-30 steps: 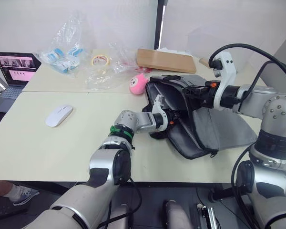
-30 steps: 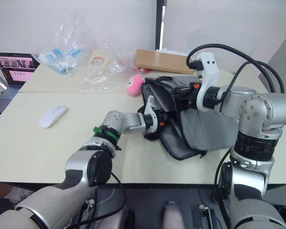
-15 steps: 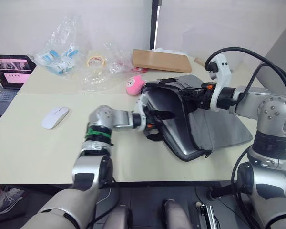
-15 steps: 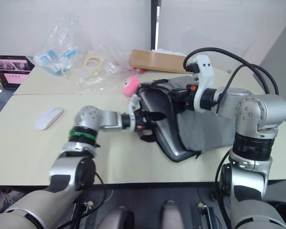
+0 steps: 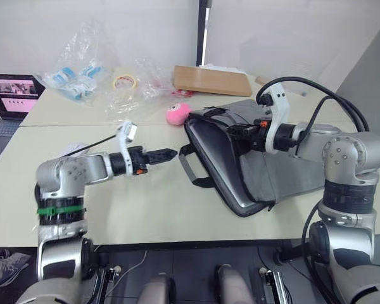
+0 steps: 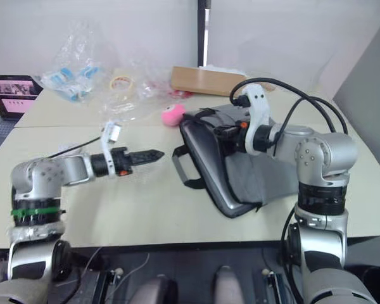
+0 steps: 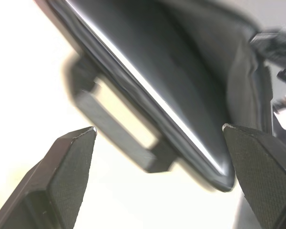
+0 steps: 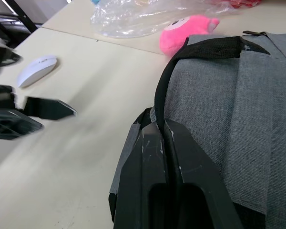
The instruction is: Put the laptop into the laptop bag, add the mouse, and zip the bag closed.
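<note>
Your left gripper (image 5: 168,152) hovers over the table (image 5: 145,202) with its fingers spread, holding nothing, just short of the laptop bag (image 5: 266,171). The mouse (image 8: 36,70) lies well behind it, farther left. The bag stands propped open with the laptop (image 7: 148,76) inside. Your right gripper (image 8: 163,138) is pinched tight on the bag's black strap handle (image 8: 200,50). No writing is readable.

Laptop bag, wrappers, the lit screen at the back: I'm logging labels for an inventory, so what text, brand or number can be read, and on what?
None can be read.
Laptop bag: plain grey fabric, no label in sight.
Small laptop: the lit screen shows pink panels, too small to read.
Plastic bags: blue packets inside, print too small to read.
Tape roll: no marking legible.
Wooden board: plain.
</note>
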You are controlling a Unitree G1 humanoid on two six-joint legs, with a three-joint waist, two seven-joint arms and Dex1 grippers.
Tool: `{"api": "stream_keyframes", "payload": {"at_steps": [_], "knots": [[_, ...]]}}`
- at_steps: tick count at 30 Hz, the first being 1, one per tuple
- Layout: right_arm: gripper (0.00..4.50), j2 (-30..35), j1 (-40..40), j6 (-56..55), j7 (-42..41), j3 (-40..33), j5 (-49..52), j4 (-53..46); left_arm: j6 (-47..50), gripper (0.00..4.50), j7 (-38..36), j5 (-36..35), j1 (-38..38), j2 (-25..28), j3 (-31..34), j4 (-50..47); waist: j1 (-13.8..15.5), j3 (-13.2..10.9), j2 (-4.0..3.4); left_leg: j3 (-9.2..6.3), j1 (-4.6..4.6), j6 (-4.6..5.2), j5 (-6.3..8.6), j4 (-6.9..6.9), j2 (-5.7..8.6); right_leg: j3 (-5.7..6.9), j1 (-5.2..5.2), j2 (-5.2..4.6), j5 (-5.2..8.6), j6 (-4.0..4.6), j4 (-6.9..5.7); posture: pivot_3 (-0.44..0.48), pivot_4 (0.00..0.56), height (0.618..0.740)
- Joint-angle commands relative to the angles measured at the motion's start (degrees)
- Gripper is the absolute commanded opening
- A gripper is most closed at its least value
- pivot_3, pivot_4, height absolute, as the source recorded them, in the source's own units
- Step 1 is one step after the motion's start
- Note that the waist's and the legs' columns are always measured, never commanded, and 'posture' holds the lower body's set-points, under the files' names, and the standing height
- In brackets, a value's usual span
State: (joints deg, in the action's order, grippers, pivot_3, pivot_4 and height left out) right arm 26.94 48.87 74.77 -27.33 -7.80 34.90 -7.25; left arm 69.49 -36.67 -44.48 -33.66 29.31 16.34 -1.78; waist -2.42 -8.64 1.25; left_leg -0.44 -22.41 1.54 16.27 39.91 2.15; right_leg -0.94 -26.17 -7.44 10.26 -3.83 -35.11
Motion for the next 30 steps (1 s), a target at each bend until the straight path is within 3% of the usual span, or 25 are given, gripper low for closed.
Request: {"api": "stream_keyframes", "payload": {"at_steps": [1,7,10,13,18,30], "knots": [[0.00,-0.8,-0.7,-4.0,-0.4,1.6,-0.4,-2.5,-6.8,4.46,-1.6,1.0,7.7,3.1,2.0,-10.2,0.0,0.0,0.00,0.01,0.00,0.01,0.01,-0.01,0.00,-0.02,0.00,-0.01,0.00,0.00,0.03,0.000,0.150,0.740],[0.00,-1.6,-3.5,-8.0,-1.0,5.4,-2.2,-2.6,-13.7,4.46,2.3,4.4,21.0,4.4,6.4,-16.5,0.1,0.0,0.00,0.02,0.01,0.05,0.03,-0.01,-0.01,0.01,0.01,0.01,0.00,0.00,0.03,0.000,0.150,0.740],[0.00,-0.8,-5.7,-11.6,-1.9,9.0,-4.6,-2.7,-18.4,4.46,7.5,11.0,29.1,5.4,8.2,-19.9,-0.1,0.0,0.00,0.04,0.04,0.12,0.07,-0.03,-0.01,0.01,0.01,0.03,0.01,0.01,0.03,0.000,0.150,0.740],[0.00,-0.8,-7.3,-15.4,-2.3,11.4,-7.1,-1.8,-22.4,4.46,6.7,12.0,33.8,6.0,10.7,-20.0,0.1,0.0,0.00,0.06,0.05,0.19,0.11,-0.06,-0.05,0.01,0.01,0.04,0.01,0.02,0.06,0.000,0.150,0.740],[0.00,-1.4,-8.4,-19.3,-2.9,13.2,-9.8,-0.4,-32.1,4.46,-0.9,10.2,35.7,6.8,15.5,-13.5,0.3,0.0,0.00,0.07,0.06,0.23,0.13,-0.05,-0.04,0.06,0.04,0.03,-0.01,0.06,0.08,0.000,0.150,0.740],[0.00,-1.6,-9.5,-22.1,-5.0,14.4,-12.4,0.0,-36.3,4.46,-6.0,7.8,36.5,8.8,17.5,-10.0,0.1,0.0,0.00,0.07,0.09,0.28,0.17,-0.06,-0.05,0.10,0.05,0.11,-0.04,0.10,0.08,0.000,0.150,0.740]]}}
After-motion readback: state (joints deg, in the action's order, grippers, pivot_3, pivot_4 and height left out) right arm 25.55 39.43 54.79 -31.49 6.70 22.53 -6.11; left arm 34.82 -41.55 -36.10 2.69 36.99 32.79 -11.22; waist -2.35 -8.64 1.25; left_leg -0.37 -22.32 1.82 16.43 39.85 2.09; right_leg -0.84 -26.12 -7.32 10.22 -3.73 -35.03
